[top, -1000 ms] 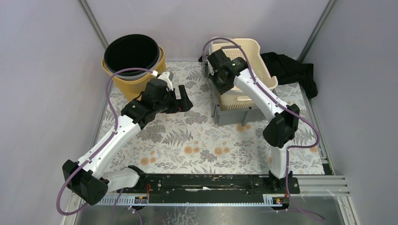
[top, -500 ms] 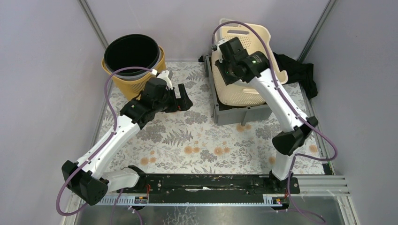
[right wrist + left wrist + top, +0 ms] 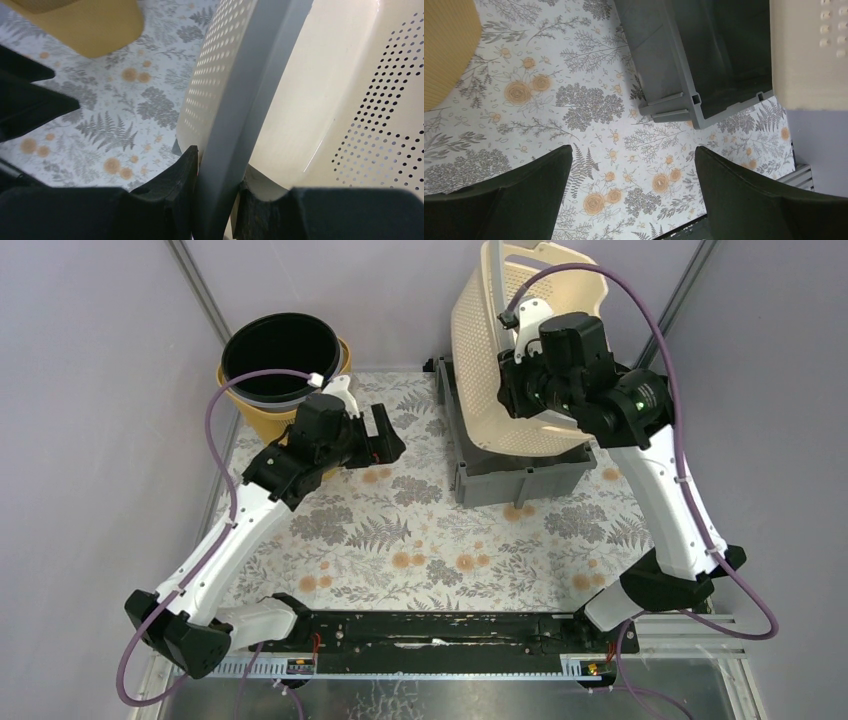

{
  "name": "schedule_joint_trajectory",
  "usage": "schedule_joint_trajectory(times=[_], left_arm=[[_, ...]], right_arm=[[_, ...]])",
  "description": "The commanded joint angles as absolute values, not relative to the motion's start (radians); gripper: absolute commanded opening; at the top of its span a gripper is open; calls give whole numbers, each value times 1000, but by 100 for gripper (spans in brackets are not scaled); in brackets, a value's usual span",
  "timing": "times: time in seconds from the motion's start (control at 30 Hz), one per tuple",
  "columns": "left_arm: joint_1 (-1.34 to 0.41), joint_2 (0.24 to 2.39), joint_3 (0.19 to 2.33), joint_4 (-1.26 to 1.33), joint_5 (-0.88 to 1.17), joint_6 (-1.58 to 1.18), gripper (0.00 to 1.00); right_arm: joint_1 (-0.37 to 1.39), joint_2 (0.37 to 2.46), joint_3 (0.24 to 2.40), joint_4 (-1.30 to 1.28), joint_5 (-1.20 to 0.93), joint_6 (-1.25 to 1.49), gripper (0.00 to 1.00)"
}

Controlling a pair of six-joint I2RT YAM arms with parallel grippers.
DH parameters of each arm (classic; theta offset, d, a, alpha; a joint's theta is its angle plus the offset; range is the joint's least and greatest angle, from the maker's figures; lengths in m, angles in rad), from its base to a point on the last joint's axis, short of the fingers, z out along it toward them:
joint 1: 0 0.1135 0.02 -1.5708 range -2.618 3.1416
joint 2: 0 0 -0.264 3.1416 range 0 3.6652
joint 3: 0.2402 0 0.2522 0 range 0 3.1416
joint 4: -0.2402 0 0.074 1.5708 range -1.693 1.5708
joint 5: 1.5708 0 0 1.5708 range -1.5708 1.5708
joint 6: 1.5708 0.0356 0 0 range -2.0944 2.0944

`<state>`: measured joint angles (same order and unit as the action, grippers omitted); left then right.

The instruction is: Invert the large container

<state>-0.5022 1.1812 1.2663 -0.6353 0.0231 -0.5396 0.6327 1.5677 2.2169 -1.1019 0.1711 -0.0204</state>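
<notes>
Above the grey crate [image 3: 512, 481], the right gripper [image 3: 217, 181] is pinching the cream basket [image 3: 500, 332] by its rim, risking slippage, the left gripper [image 3: 633, 156] hanging open.

A robot test cell, more lab than home; plain lilac panels [image 3: 90, 390] close in the table on the left, back and right, held by bare aluminium posts [image 3: 197, 290] at upper left and upper right; white robot arms [image 3: 235, 540] rise from a black mounting rail [image 3: 440, 625] along the bottom edge; a floral cloth [image 3: 400, 530] covers the tabletop.
</notes>
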Motion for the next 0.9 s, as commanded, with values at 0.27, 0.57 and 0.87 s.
schedule_joint_trajectory(times=[0.27,0.57,0.87], left_arm=[[-434,1061,1467,-817,-77,-490,100],[-431,988,1626,-976,-129,-492,100],[-431,970,1687,-1017,-152,-492,100]], right_arm=[[740,1442,2249,-897,-188,23,0],[831,1418,2174,-866,-314,78,0],[989,1315,1964,-839,-309,68,0]])
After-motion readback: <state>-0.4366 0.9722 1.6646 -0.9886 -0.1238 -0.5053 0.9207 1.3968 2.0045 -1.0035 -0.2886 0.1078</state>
